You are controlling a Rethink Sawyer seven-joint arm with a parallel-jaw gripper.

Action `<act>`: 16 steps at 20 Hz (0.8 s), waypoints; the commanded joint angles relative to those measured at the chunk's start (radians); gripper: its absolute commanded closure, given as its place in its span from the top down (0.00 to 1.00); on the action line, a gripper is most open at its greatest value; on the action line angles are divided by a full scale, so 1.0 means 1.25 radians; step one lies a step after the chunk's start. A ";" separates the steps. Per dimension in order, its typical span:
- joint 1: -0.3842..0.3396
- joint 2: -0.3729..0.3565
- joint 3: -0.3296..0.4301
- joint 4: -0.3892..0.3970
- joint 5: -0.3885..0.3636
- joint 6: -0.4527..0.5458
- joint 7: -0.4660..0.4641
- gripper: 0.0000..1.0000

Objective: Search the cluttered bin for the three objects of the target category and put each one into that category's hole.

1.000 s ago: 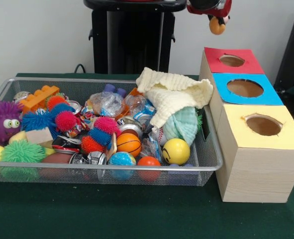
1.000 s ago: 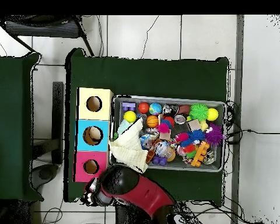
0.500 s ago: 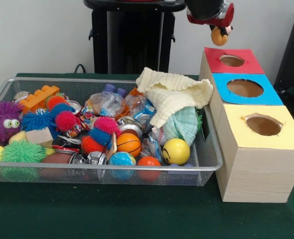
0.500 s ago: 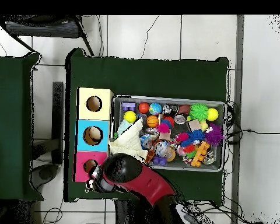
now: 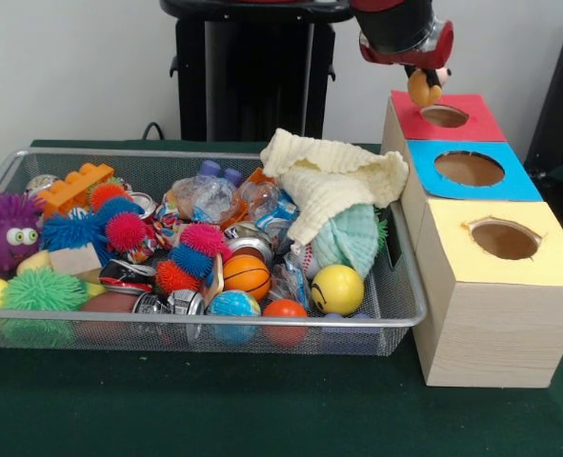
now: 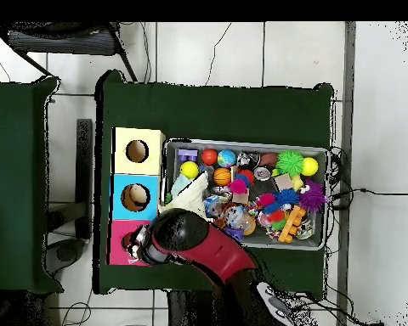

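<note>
Over the last second the gripper (image 5: 424, 84) had moved down and toward the red-topped box (image 5: 469, 121), carrying a small Mickey Mouse figure (image 5: 423, 89) with it; everything in the bin had stayed where it was. In the front view the figure hung just above the left rim of the round hole (image 5: 444, 116) in the red top, not yet inside it. The fingers were closed on the figure, which showed below the red and black wrist.

From above, the arm (image 6: 199, 248) covered most of the red box (image 6: 121, 242) and hid its hole, so the figure could not be made out there.

3 boxes stood in a row beside the wire bin (image 5: 395, 314): red, then blue (image 5: 514, 186), then yellow (image 5: 548, 262), each with 1 round hole in its top. The blue and yellow boxes were touching, and the row sat just beside the bin's right wall.

Inside the bin lay a cream knitted cloth (image 5: 333, 181) draped over a pale green cloth (image 5: 352, 238), a small basketball (image 5: 247, 276), a yellow smiley ball (image 5: 337, 288), a globe ball (image 5: 233, 307), an orange-red ball (image 5: 285, 310), spiky rubber balls in pink (image 5: 126, 230), blue (image 5: 71, 231) and green (image 5: 41, 290), a purple fuzzy toy with eyes (image 5: 5, 228), an orange toy brick (image 5: 75, 187) and a wooden block (image 5: 75, 259).
</note>
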 commanded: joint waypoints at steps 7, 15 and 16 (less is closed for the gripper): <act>0.007 0.129 0.014 -0.150 0.003 0.067 0.167 0.00; 0.025 0.147 -0.013 -0.204 -0.039 0.232 0.214 0.00; 0.028 0.151 -0.014 -0.211 -0.040 0.244 0.216 0.00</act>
